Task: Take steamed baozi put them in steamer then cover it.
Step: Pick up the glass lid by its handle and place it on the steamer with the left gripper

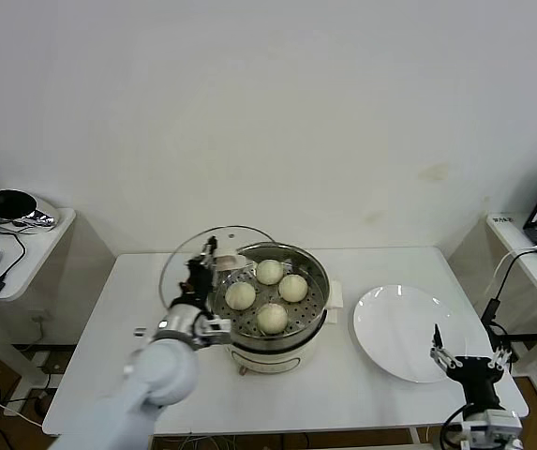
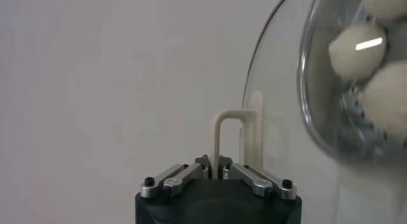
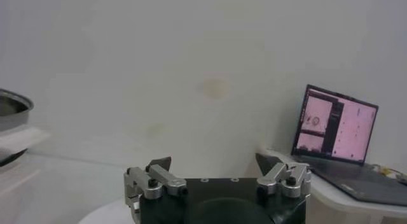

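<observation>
Nearest the head camera, the left arm reaches up from the lower left, and the left gripper (image 1: 207, 267) is clenched on the cream handle (image 2: 236, 139) of the cover (image 1: 198, 262). The glass lid is held tilted on edge at the steamer's left side, its metal rim arcing up above the pot's back-left edge; whether its lower edge touches the pot or the table I cannot tell from here. In the left wrist view the two fingers (image 2: 178, 176) meet tightly around the base of the handle loop, and the curved glass stands just beside them with buns showing through it. The steamer (image 1: 317, 323) sits near the middle of the white table (image 1: 362, 394), uncovered, on its cream base. All four steamed baozi (image 1: 269, 272) lie on the perforated tray inside, spaced in a rough diamond, none stacked. To the steamer's right, just beside it but apart, lies a white plate (image 1: 404, 333) with nothing on it. The right gripper (image 1: 469, 361) hangs low at the table's front right corner, near the plate's edge, its jaws spread wide and holding nothing; its wrist view shows both fingertips well apart. A laptop (image 3: 334, 126) with a lit screen sits on a side table to the right.
</observation>
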Controlling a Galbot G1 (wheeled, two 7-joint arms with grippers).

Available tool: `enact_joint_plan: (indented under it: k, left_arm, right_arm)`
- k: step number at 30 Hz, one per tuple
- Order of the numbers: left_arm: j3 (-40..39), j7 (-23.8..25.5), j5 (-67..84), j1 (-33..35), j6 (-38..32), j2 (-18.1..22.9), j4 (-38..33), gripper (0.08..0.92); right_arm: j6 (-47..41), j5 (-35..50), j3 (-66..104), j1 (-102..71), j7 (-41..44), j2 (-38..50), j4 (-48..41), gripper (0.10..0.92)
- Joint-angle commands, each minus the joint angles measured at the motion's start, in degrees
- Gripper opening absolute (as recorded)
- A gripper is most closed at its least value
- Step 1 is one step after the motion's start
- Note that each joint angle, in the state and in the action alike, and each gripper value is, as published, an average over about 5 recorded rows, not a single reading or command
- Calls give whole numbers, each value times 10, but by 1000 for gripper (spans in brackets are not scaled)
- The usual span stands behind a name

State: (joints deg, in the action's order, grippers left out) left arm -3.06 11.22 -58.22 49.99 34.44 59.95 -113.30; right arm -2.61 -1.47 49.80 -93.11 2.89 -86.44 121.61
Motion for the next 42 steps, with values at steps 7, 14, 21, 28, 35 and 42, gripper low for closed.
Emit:
enact_joint_plan:
  k: [7,14,21,28,35,42]
  left_arm:
    - [-102,79,-156,-59,40,148,69,149]
    - [-102,84,-172,-53,34,146,79,149]
    - [-100,80,-178,-51,26,143,96,149]
    - [-94,78,-172,-55,21,142,114,149]
    - [-87,75,-168,-53,16,142,129,149]
    - [-79,67,-164,-46,11,147,135,149]
  right_arm:
    - [1,-13,-5,2,-1,2,-8,823]
    - [4,-13,-6,3,-1,2,-13,823]
    - [6,-14,-9,1,0,2,-10,823]
    - [5,-16,-11,-3,1,0,-7,823]
    - [6,-17,-13,-7,4,1,-5,823]
    - [8,-17,-13,-10,5,3,-4,823]
